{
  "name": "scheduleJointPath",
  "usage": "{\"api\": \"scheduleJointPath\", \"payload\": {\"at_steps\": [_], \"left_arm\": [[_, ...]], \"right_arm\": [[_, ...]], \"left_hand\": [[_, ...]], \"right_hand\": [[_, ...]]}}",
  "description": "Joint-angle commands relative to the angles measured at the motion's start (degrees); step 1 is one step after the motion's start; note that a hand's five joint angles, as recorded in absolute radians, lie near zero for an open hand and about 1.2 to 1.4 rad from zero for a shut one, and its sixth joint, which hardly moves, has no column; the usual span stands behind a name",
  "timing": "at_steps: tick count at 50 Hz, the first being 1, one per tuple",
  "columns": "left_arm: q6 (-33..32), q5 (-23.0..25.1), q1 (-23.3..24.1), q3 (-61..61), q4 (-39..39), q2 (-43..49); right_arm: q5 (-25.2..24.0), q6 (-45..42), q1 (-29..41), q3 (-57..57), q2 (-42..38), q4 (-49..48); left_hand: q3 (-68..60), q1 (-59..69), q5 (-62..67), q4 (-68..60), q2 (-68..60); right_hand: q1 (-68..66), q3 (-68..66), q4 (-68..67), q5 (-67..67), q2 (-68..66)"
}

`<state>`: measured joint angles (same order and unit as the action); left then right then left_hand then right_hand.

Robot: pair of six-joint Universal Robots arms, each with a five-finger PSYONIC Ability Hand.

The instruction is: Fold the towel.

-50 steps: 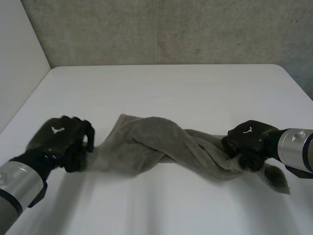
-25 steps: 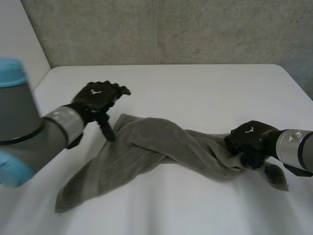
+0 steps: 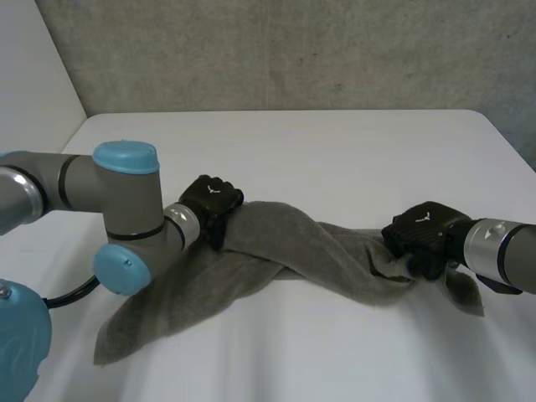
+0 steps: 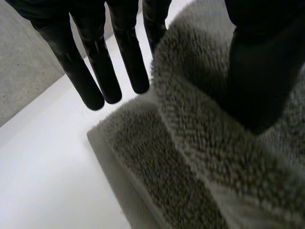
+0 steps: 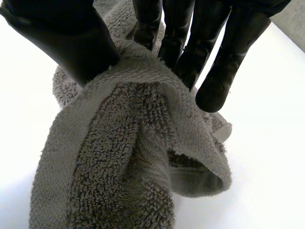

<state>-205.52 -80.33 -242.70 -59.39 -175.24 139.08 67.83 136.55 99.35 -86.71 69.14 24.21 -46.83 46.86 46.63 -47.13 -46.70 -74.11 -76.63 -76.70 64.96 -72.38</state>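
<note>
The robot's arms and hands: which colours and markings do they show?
The left arm is grey with round light-blue caps. Both wrists have silver cuffs. The left hand and right hand are black, each with a small white mark.

The head view looks down from behind and between the arms, across the white desk to its far edge and the grey wall, wide enough to hold the whole towel. The left wrist view looks along the fingers of the left hand, very close to the towel's pile. The right wrist view, equally close, looks along the fingers of the right hand at the towel's end near the desk's right edge. The head view shares both stretches.
</note>
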Motion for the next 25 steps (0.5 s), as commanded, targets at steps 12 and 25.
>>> {"api": "scheduleJointPath", "payload": {"at_steps": [12,25], "left_arm": [[-1.0,-10.0,-0.9,10.8,-14.6,0.9],[6.2,-16.2,-2.6,5.6,-34.9,-13.1]], "right_arm": [[2.4,4.2,6.0,17.9,-6.8,-31.1],[5.0,13.8,6.5,16.0,-3.4,-61.7]], "left_hand": [[-33.2,33.1,23.4,-32.9,-33.3],[-33.2,33.1,23.4,-32.9,-33.3]], "right_hand": [[-5.9,-3.4,-3.3,5.0,-7.6],[-5.9,-3.4,-3.3,5.0,-7.6]]}}
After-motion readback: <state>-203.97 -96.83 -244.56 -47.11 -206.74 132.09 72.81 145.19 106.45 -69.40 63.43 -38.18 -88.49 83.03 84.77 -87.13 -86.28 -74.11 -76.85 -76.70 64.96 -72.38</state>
